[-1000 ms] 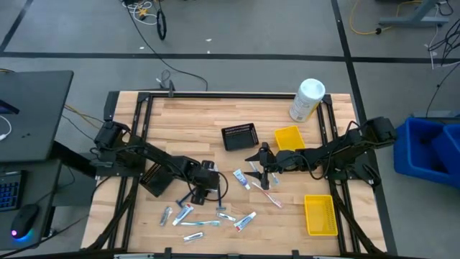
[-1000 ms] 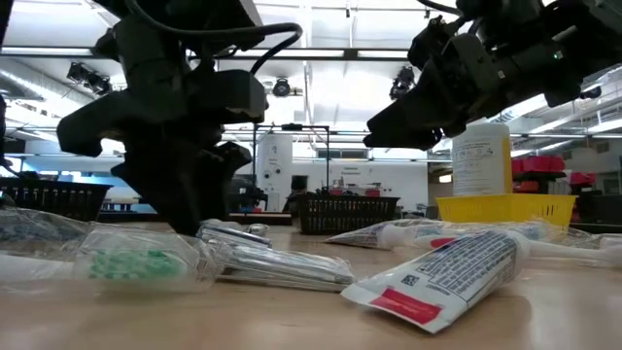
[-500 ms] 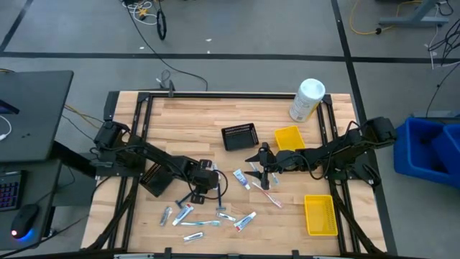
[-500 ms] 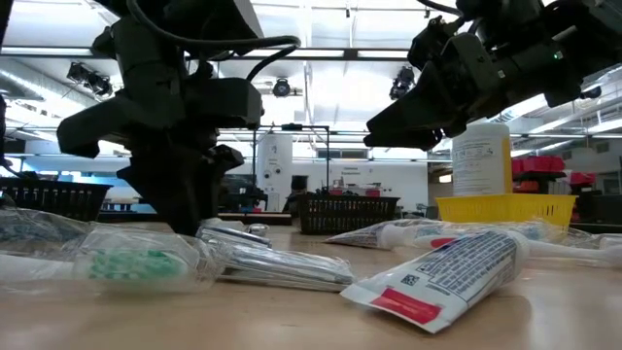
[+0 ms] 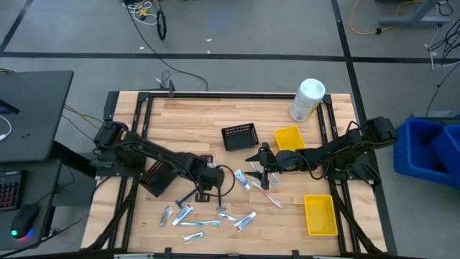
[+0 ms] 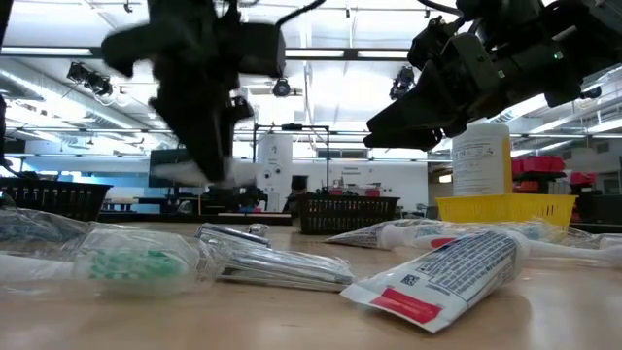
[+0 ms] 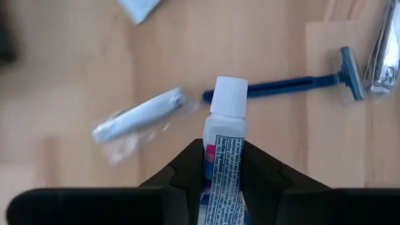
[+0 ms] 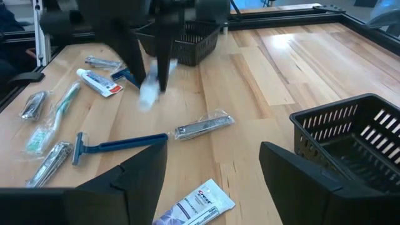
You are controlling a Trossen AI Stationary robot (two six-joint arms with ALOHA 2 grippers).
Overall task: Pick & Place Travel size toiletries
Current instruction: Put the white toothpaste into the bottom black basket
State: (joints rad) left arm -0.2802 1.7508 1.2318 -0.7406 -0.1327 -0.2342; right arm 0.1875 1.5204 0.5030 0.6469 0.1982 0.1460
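The left hand (image 7: 222,164) is clamped on a small white toothpaste tube with a white cap (image 7: 224,150), lifted clear of the wooden worktop (image 5: 194,119) near its centre. The right hand (image 5: 257,160) waits at about three o'clock of it, fingers apart and empty. Judging by the scatter, the job has barely begun: a blue razor (image 7: 294,84), a clear-wrapped toothbrush (image 7: 139,117) and more tubes lie loose toward six o'clock. The black mesh basket (image 5: 239,135) at twelve o'clock and the yellow plastic trays (image 5: 320,214) are empty.
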